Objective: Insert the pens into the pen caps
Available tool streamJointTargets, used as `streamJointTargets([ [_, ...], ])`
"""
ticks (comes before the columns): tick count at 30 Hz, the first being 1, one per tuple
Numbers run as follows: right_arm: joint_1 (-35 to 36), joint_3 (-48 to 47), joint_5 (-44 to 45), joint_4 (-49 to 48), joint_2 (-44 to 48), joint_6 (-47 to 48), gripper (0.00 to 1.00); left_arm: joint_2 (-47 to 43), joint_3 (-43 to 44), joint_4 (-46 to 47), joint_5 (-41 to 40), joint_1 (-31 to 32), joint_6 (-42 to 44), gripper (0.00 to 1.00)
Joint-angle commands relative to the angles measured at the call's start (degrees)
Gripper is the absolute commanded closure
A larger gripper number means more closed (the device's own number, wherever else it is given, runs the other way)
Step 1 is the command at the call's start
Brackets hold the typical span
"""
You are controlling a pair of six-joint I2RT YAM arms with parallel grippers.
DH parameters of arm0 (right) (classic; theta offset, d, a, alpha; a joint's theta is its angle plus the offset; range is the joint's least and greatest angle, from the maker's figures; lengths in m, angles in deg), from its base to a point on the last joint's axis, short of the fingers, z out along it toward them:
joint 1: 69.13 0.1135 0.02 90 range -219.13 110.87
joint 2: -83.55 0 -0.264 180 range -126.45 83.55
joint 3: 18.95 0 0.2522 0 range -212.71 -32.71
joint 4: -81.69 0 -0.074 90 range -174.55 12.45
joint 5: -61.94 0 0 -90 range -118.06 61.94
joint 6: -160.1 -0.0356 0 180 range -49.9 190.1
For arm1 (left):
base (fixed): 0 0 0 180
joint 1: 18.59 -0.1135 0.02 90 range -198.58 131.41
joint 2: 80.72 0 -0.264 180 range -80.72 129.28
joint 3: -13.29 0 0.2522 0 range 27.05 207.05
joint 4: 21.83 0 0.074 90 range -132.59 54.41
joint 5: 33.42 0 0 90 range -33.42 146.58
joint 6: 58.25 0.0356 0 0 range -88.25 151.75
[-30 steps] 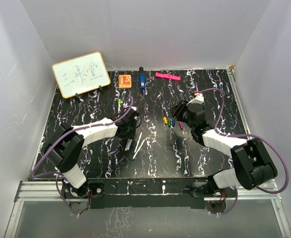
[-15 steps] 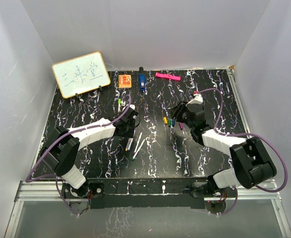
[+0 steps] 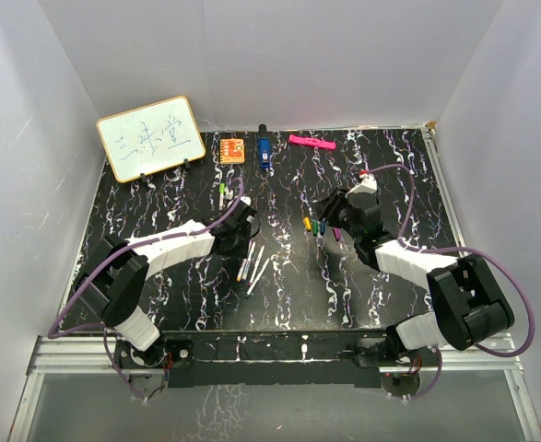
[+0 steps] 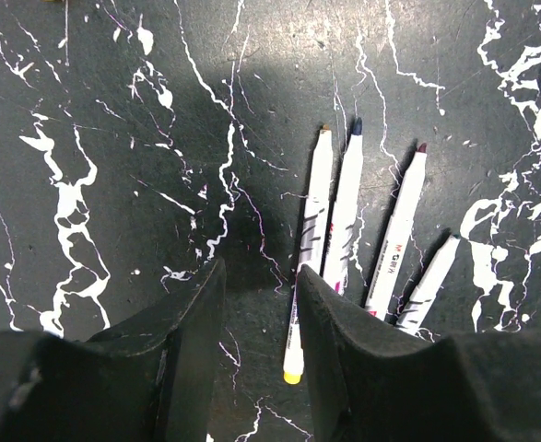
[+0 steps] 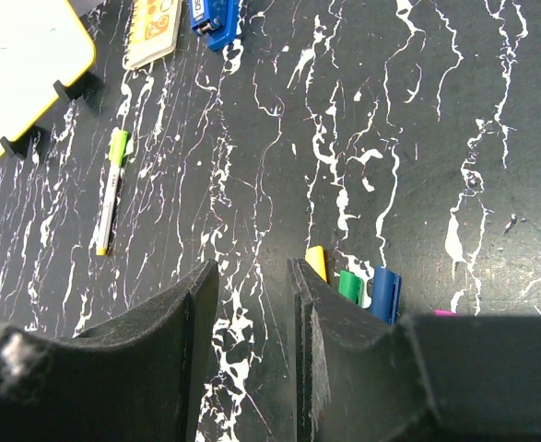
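left hand (image 4: 261, 276) by pens (image 4: 346, 214), caps (image 5: 349, 287) nearby

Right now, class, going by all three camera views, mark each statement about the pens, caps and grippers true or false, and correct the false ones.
1. Four pens lie side by side next to the left gripper. True.
2. The left gripper holds a pen. False: its jaws stand apart with only bare table between them.
3. The yellow cap, green cap and blue cap lie in a row close to the right gripper. True.
4. The right gripper is shut on the yellow cap. False: its jaws are open and empty; the cap lies on the table beside one finger.
5. The whiteboard stands at the back right. False: it stands at the back left.
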Motion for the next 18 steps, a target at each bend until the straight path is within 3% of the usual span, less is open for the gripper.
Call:
streamJointTargets([
  [1, -0.04, -0.43, -0.27, -3.66, -0.22, -0.52, 0.67, -1.22, -0.23, -1.00, 1.50, 0.27, -0.25, 0.65],
  [18, 0.00, -0.37, -0.29, -3.80, -0.46, -0.50, 0.67, -0.64, -1.41, -0.82, 3.47, 0.27, -0.82, 0.66],
])
